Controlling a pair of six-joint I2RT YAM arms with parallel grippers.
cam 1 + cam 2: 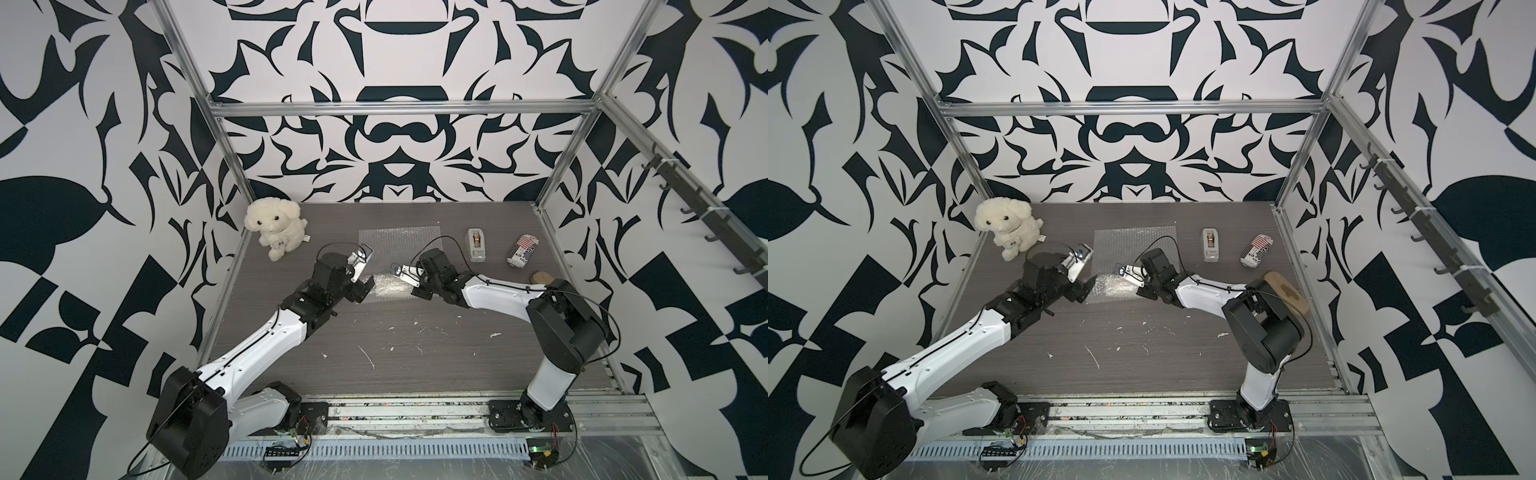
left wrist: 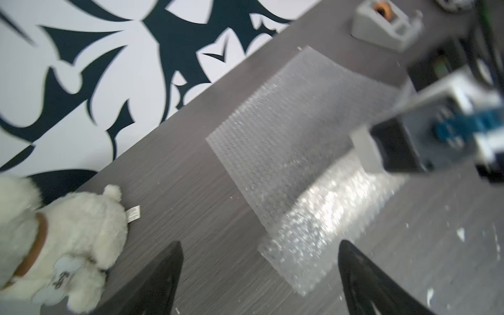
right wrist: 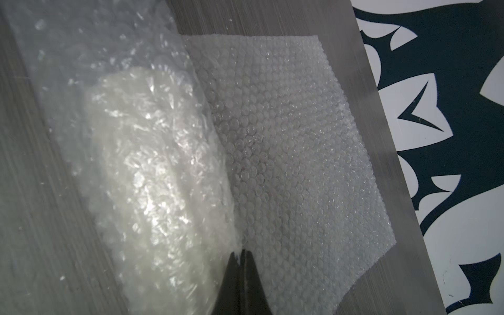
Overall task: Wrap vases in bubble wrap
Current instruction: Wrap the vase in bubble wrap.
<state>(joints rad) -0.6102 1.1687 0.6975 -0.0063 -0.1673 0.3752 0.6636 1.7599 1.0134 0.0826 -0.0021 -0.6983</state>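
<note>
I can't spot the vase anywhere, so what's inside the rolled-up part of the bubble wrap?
A pale, elongated shape, probably the vase, shows through the rolled bubble wrap. The layers blur it, so its ribs, rim and ends cannot be made out.

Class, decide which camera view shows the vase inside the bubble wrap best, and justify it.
Right wrist view: the vase looms close, a pale shape under the bubble wrap. In both top views it is a small bright bundle; the left wrist view shows only glinting wrap.
</note>
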